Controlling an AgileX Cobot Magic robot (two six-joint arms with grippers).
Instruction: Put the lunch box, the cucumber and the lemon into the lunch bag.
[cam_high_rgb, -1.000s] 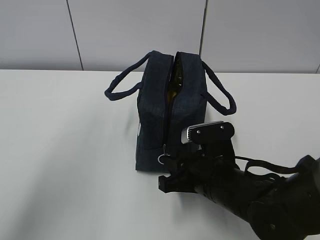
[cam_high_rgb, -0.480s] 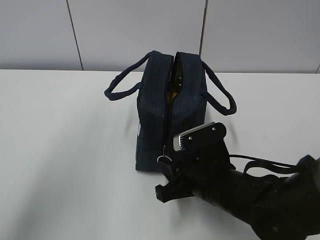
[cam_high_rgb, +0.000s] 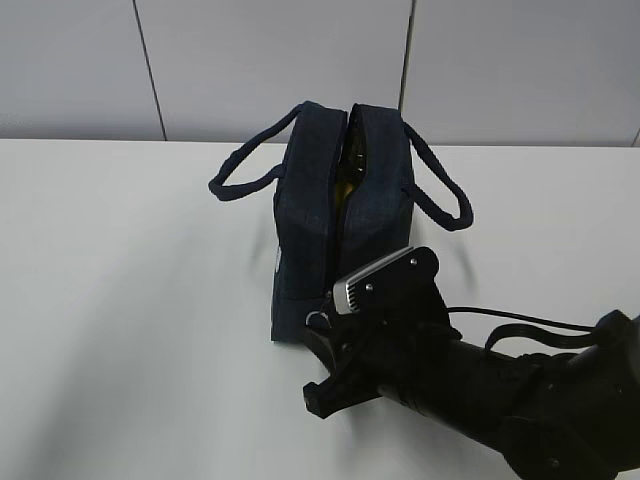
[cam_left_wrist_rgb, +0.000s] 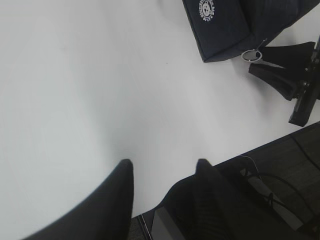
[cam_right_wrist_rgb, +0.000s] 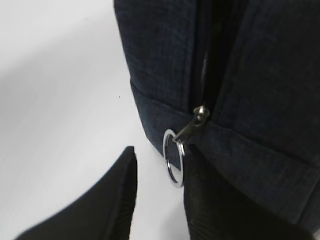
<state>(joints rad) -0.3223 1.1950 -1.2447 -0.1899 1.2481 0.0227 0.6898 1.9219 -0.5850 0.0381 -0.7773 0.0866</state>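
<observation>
lunch bag (cam_high_rgb: 340, 215) upright, right claw (cam_right_wrist_rgb: 157, 187) parted — beside ring pull (cam_right_wrist_rgb: 174, 156)

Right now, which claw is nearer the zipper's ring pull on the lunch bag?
The right claw: its fingers flank the ring pull at the lunch bag's near end. The left claw hangs apart over bare table.

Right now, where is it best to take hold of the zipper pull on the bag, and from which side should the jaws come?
Probably grip the metal ring, not the small slider above it. The ring hangs free at the bag's near end, edge-on to the right gripper, so come from the table side, one jaw on each flat face, as the open jaws already stand.
</observation>
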